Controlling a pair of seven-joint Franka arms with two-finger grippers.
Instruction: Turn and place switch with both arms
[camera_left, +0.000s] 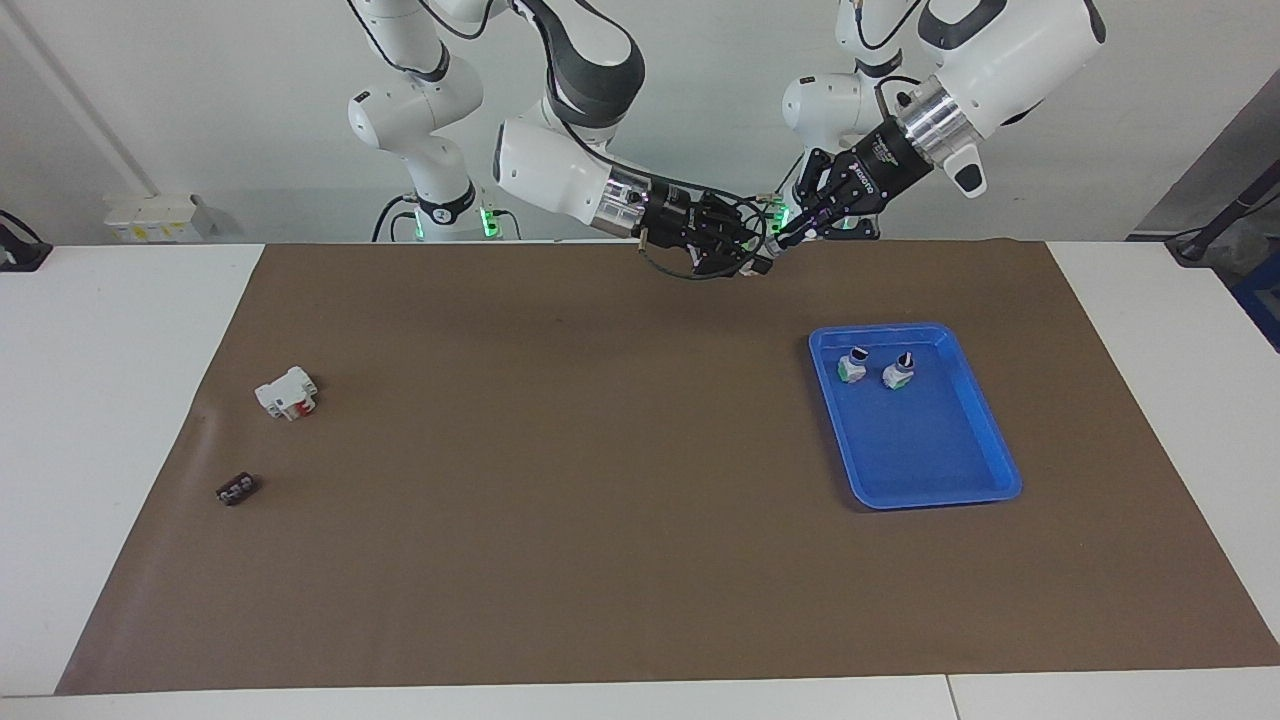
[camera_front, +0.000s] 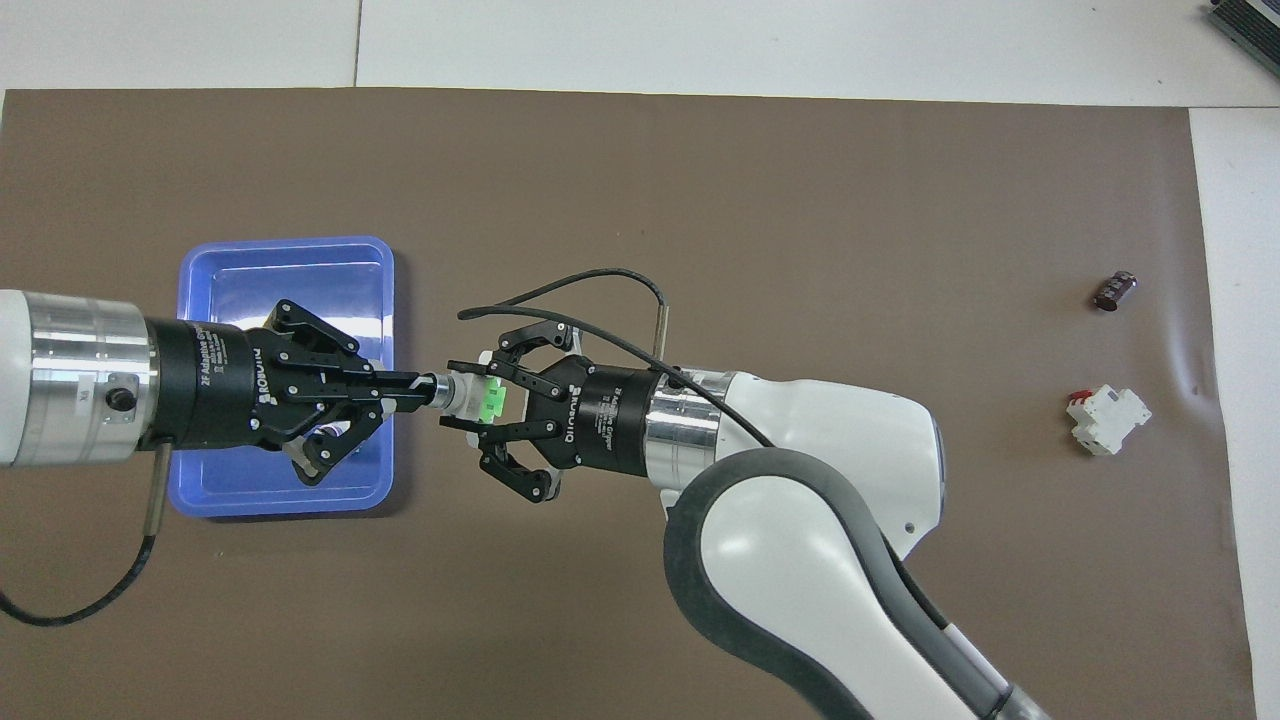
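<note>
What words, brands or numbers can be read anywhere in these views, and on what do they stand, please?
"2F Adaptive G...", cut off: on the left gripper wrist.
"ROBOTIQ": on the left gripper body.
"ROBOTIQ", seen upside down: on the right gripper body.
Smaller print beside each: too small to read.

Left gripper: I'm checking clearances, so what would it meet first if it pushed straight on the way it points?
The left gripper, shut on the switch knob, would drive that switch into the right gripper, which grips its body.
</note>
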